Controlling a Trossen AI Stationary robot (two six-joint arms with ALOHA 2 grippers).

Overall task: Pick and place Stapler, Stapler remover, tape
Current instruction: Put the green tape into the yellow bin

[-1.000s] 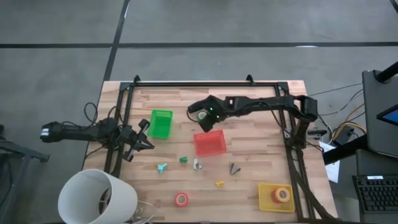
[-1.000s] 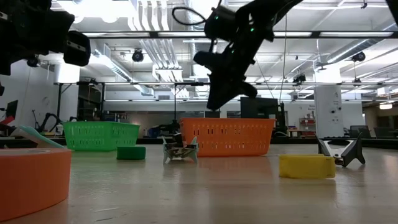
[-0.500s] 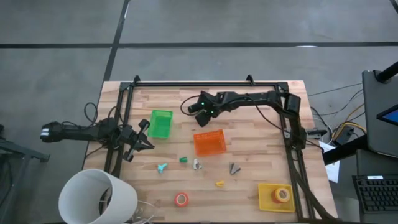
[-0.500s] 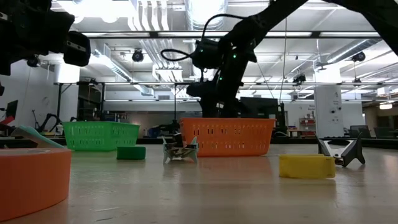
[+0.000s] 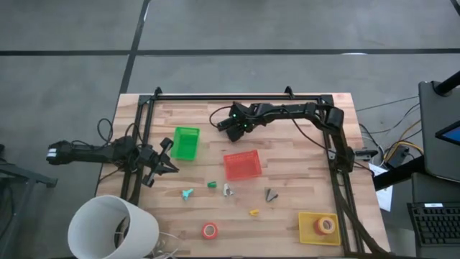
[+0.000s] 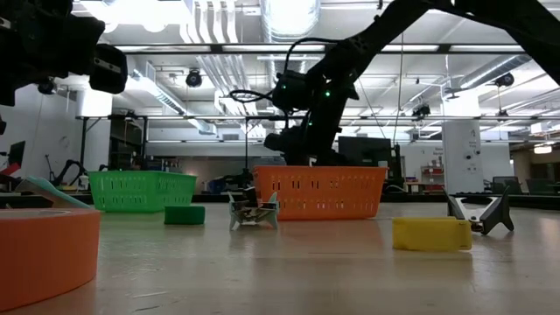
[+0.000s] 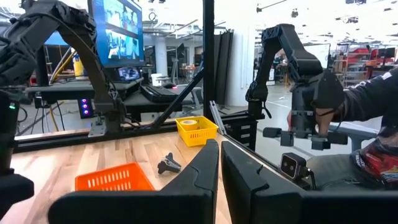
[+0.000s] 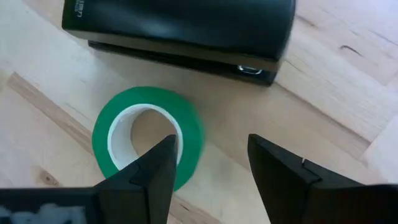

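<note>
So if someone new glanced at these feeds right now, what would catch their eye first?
Probably the right gripper, open just above the green tape roll with one finger over the ring's wall, and the black stapler lying right beside it on the wood. From above, that arm reaches to the table's far side, behind the orange bin; the left gripper waits at the left edge.

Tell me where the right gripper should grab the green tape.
Pinch the ring wall of the green tape, coming straight down: it lies flat on the table with its centre open. One finger in the hole, one outside, on the side away from the stapler. The right gripper is open and hovers over it.
</note>
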